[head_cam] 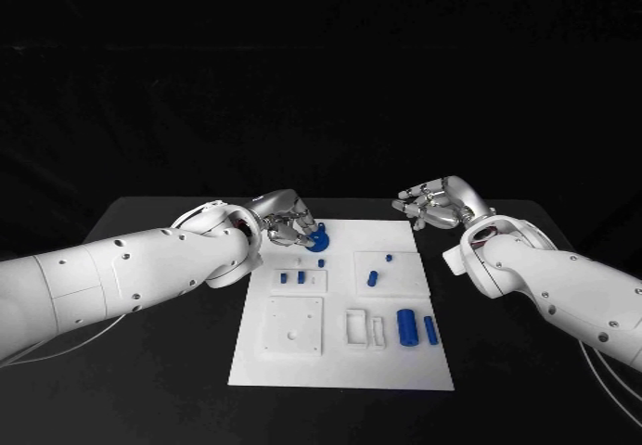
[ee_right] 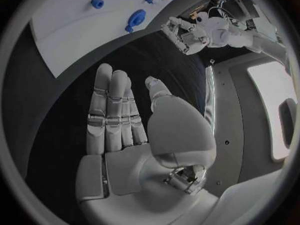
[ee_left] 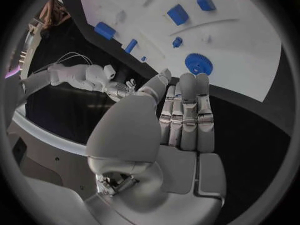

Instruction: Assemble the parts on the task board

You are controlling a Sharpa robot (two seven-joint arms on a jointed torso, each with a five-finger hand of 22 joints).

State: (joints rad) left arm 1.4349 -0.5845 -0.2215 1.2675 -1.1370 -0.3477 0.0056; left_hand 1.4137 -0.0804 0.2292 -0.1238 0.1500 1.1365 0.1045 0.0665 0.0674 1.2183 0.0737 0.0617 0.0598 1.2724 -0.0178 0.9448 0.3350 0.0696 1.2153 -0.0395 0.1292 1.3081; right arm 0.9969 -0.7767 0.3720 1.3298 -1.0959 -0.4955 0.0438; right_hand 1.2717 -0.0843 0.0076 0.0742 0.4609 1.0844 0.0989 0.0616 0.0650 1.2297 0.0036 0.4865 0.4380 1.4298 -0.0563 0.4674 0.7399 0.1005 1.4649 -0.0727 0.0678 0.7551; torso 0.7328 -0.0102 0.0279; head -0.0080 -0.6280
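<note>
Head view: the white task board (head_cam: 342,366) is seen lying in the middle of the black counter (head_cam: 160,371), long side running away from the robot, so that both arms can reach it from either flank. A blue gear (head_cam: 317,242) rests on the board's far left corner, and the left hand (head_cam: 284,225) is held just above and beside it. In the left wrist view the fingers (ee_left: 187,110) are seen close together over the dark counter at the board's edge, with the gear (ee_left: 199,63) right at their tips; the hand is judged only part open, probably closing for a grasp of the gear.

Smaller blue parts are spread over the board: short pegs (head_cam: 373,276) near the middle and two blue cylinders (head_cam: 406,327) at the near right, beside a rectangular recess. These are judged to be waiting for their seats.

The right hand (head_cam: 435,205) is kept off the board past its far right corner, clear of the work. Its fingers (ee_right: 112,110) are seen extended and empty, palm open.
</note>
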